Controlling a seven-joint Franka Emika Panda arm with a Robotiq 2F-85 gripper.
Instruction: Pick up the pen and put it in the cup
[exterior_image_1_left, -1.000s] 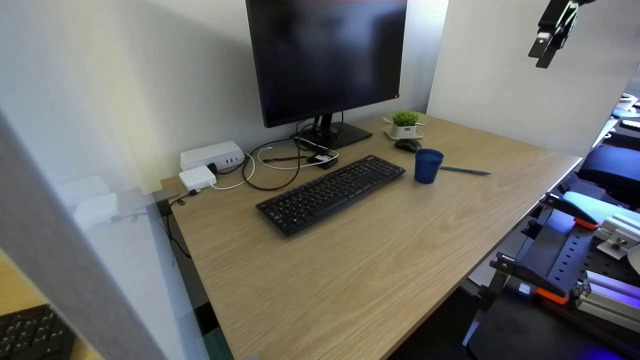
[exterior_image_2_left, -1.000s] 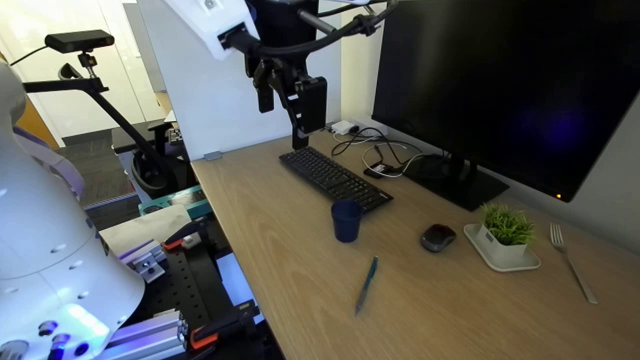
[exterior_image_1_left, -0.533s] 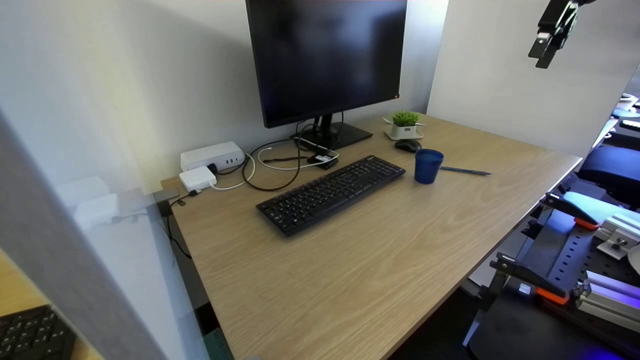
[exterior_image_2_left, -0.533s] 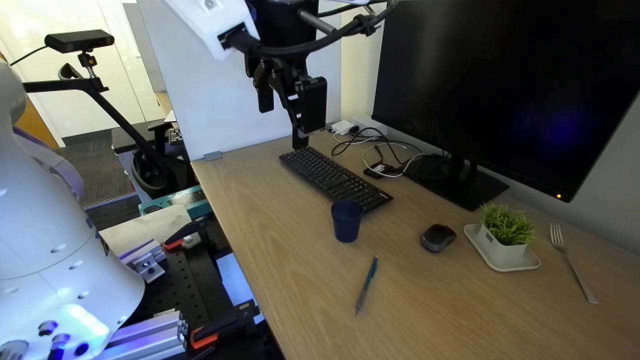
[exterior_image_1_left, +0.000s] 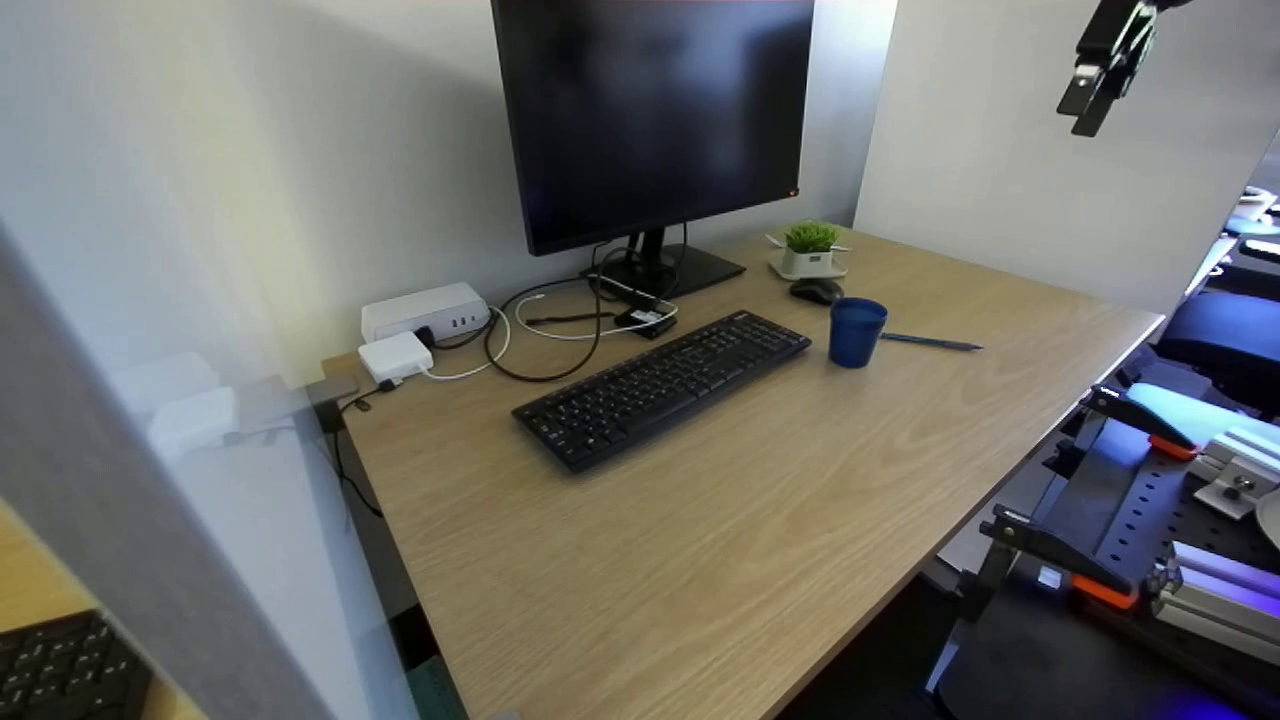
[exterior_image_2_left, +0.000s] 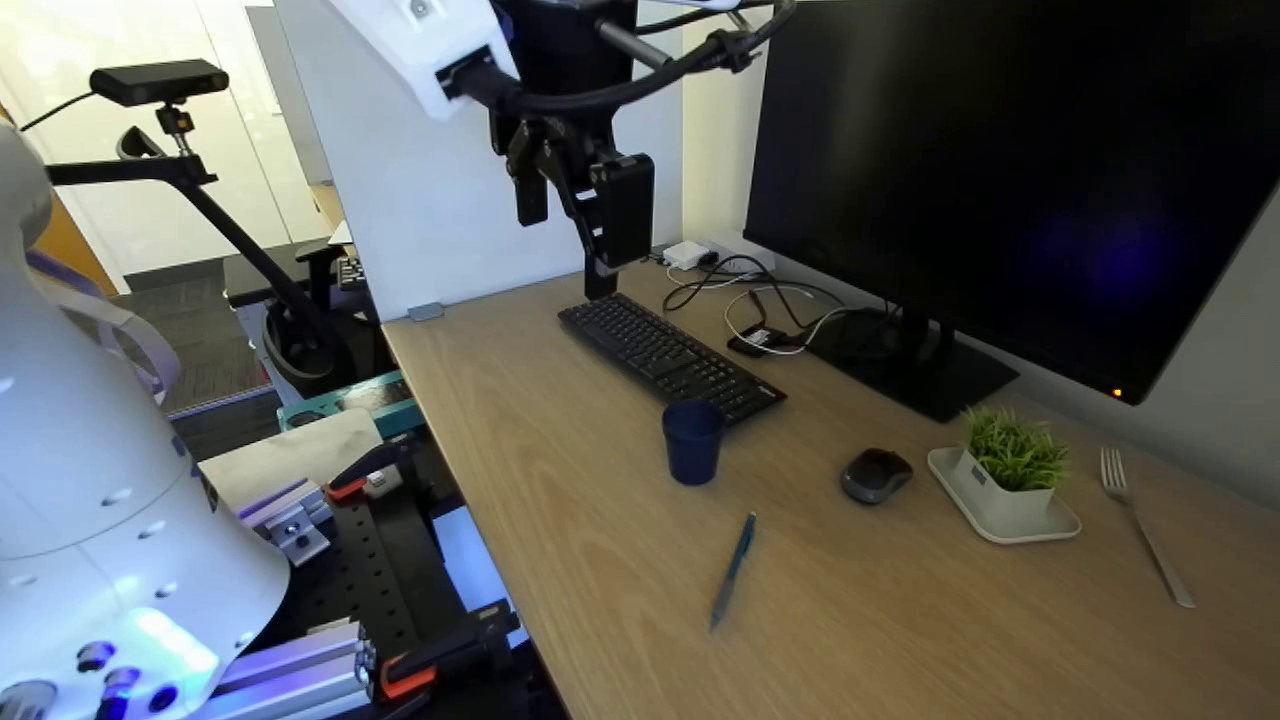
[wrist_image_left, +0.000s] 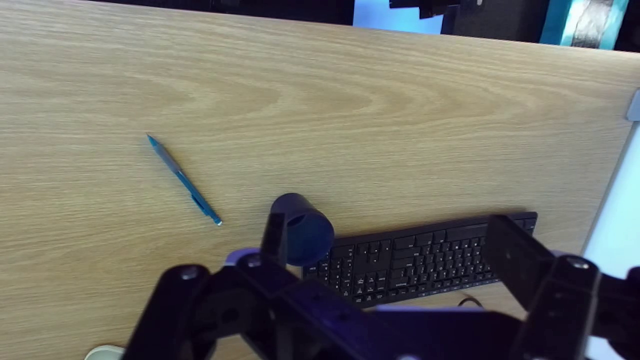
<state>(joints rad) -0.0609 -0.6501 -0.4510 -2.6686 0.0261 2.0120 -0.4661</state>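
In an exterior view the blue cup (exterior_image_1_left: 856, 340) stands upright on the table (exterior_image_1_left: 720, 530), near the keyboard (exterior_image_1_left: 665, 385), and the pen (exterior_image_1_left: 932, 342) lies flat near the cup. In an exterior view the hand (exterior_image_2_left: 566, 252) hangs above the table, fingers (exterior_image_2_left: 625, 210) spread, well apart from pen and cup. In the wrist view those fingers stand wide, and the pen lies aslant, apart from the cup.

Nothing legible. Keyboard (exterior_image_1_left: 662, 390): pale key legends and a corner mark, too small to read. Black box (exterior_image_1_left: 650, 323) beyond it: white label, unreadable. White pot (exterior_image_1_left: 806, 264), far right: tiny mark, likewise.
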